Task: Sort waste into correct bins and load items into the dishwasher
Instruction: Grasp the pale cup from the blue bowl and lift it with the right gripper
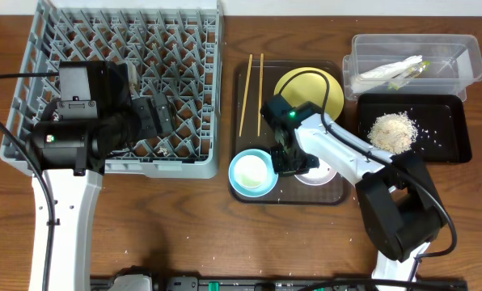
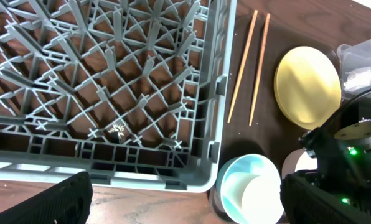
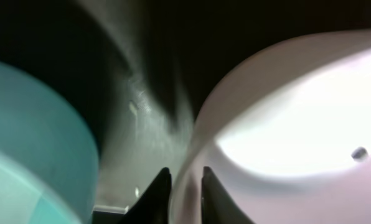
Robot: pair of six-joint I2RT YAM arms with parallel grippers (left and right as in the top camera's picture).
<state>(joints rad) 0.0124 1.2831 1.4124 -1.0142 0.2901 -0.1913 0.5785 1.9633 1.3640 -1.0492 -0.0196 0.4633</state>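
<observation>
My right gripper point(image 1: 293, 162) is opening around the rim of the white bowl point(image 1: 320, 174) on the brown tray; in the right wrist view its fingers point(image 3: 187, 180) straddle that rim point(image 3: 297, 124). The light blue bowl point(image 1: 243, 187) sits just left of it with the small white cup point(image 1: 253, 171) inside. The yellow plate point(image 1: 326, 85) and two chopsticks point(image 1: 245, 93) lie further back. My left gripper point(image 1: 156, 117) is open and empty over the grey dish rack point(image 1: 31, 89). Its wrist view point(image 2: 185, 193) shows the rack wall point(image 2: 142, 168), bowl point(image 2: 241, 177) and cup point(image 2: 260, 199).
The brown tray point(image 1: 269, 89) holds the dishes. At the right, the clear tub point(image 1: 459, 48) holds the white napkin point(image 1: 386, 71) and the wrapper point(image 1: 415, 71). The black tray point(image 1: 447, 137) in front of it holds the rice crumbs point(image 1: 393, 131).
</observation>
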